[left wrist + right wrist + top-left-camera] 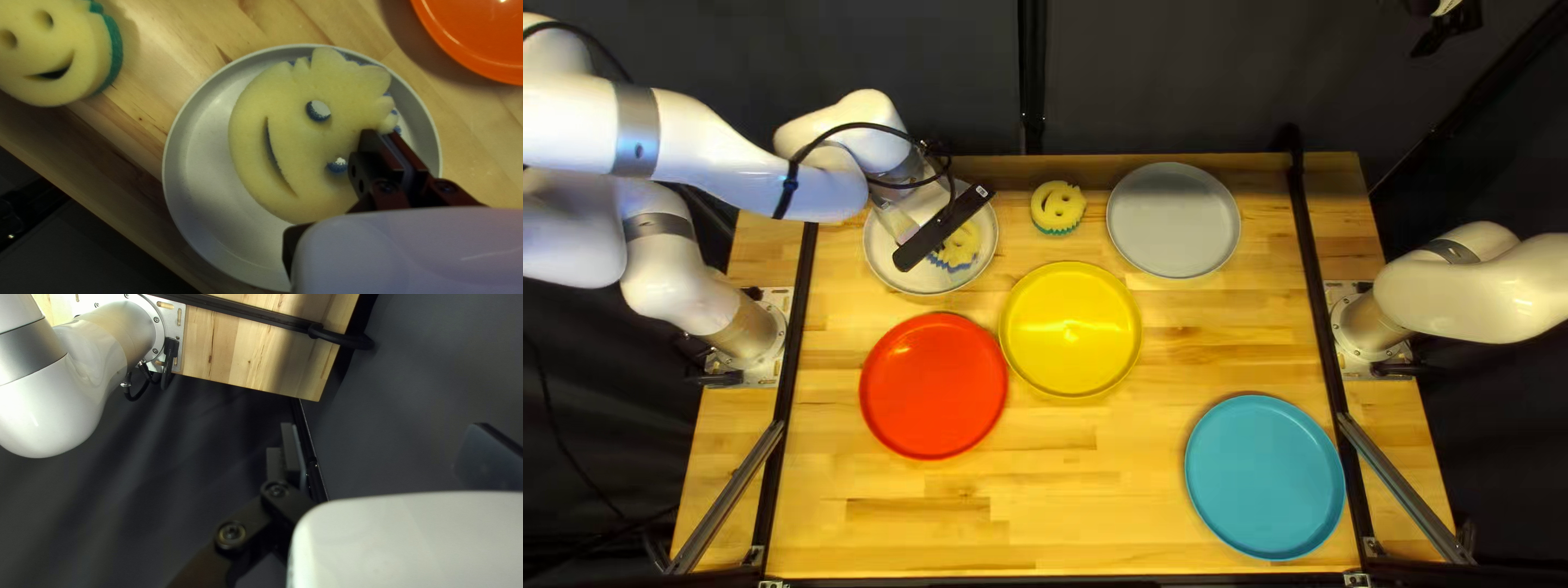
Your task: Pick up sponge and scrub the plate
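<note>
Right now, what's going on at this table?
I'm on the plate-scrubbing job. My left pincer is shut, its tips at the blue-backed face sponge, which lies on a pale plate. I can't tell whether it pinches any of the foam, or whether it's scrubbing. My right pincer is open, with nothing between its fingers.

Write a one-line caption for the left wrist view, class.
Blue-backed smiley sponge on a grey plate, left tool at its edge; green-backed smiley sponge nearby.
</note>
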You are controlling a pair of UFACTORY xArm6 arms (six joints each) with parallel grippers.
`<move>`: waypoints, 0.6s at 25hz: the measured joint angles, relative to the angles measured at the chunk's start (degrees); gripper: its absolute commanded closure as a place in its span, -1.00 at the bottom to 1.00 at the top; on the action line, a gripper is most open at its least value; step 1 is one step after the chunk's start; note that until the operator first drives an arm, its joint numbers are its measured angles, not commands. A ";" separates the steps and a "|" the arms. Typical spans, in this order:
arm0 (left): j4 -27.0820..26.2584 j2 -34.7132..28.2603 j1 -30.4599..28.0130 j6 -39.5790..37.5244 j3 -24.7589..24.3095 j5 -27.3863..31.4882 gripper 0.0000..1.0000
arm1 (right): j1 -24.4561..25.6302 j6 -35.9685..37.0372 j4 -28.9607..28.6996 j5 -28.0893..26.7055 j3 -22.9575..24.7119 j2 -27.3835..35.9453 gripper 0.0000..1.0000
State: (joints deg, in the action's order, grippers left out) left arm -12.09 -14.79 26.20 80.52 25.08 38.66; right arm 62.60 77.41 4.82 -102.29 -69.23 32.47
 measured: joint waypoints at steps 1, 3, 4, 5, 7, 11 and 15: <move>-0.13 0.51 -0.13 0.07 -0.14 -0.38 1.00 | 0.00 0.00 0.00 0.00 0.00 0.00 -1.00; -0.49 1.28 -0.37 0.34 -0.50 -1.02 1.00 | 0.00 0.00 0.00 0.00 0.00 0.00 -1.00; -0.67 1.65 -0.58 0.41 -0.61 -1.26 1.00 | 0.00 0.00 0.00 0.00 0.00 0.00 -1.00; -0.82 2.06 -0.77 0.44 -0.65 -1.45 1.00 | 0.00 0.00 0.00 0.00 0.00 0.00 -1.00; -1.04 3.11 -0.78 0.86 -0.45 -1.67 1.00 | 0.00 0.00 0.00 0.00 0.00 0.00 -1.00; -1.47 6.14 0.32 2.55 1.42 -1.78 1.00 | 0.00 0.00 0.00 0.00 0.00 0.00 -1.00; -1.57 8.65 2.43 4.76 3.93 -0.88 1.00 | 0.00 0.00 0.00 0.00 0.00 0.00 -1.00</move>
State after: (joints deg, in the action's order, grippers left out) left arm -13.66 -6.14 28.63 85.28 29.01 37.79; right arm 62.60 77.41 4.82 -102.29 -69.23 32.47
